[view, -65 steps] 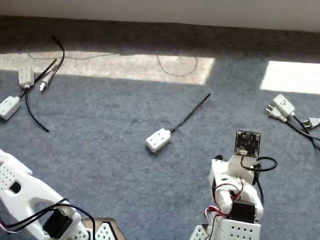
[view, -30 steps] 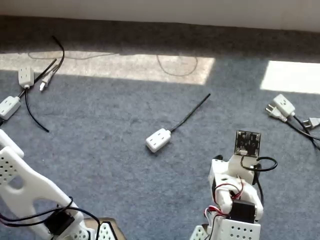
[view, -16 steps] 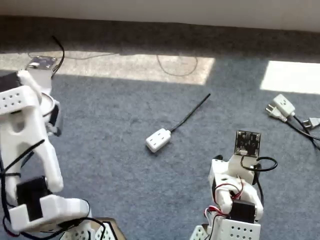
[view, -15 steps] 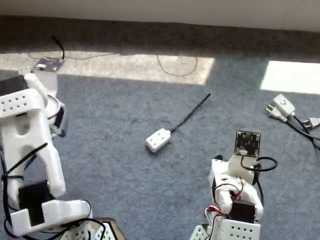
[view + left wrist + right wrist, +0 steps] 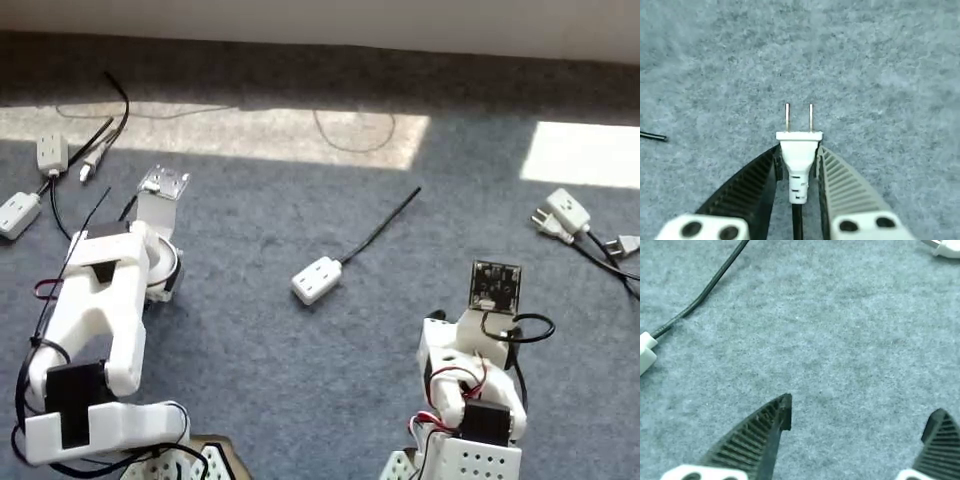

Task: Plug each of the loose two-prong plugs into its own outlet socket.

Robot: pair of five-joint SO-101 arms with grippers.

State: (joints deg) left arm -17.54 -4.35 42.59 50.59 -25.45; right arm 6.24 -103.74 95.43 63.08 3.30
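Surface: grey carpet (image 5: 250,330), a sunlit band across it beyond the centre socket.
Left arm: white arm (image 5: 95,320) stretched forward over the carpet, left of the centre socket (image 5: 317,279) in the high view and well apart from it; its wrist end sits at about the socket's depth.
Right arm: white arm (image 5: 470,370) folded low, nearer the camera than the centre socket and to its right, well apart.
Centre socket: white block lying on the carpet, a black cord (image 5: 380,228) running from it up and to the right; nothing stands between it and either arm.
Left group: two white sockets (image 5: 52,152) (image 5: 18,213) and a loose plug (image 5: 90,165) among black cords, far left of the centre socket – beyond the left arm.
Right group: one white socket (image 5: 567,209) with a plug (image 5: 545,225) just beside it and another plug (image 5: 625,243) near, far right of the centre socket.
Left gripper (image 5: 798,150): fingers narrow, pressed on both sides of a white two-prong plug (image 5: 799,142).
Right gripper (image 5: 862,407): spread wide, nothing between the fingers, bare carpet beneath; the centre socket's cord crosses the carpet ahead of it.
Held plug: clamped by its body, both prongs pointing straight out past the fingertips over bare carpet, its black cord running back between the fingers – not in any socket.
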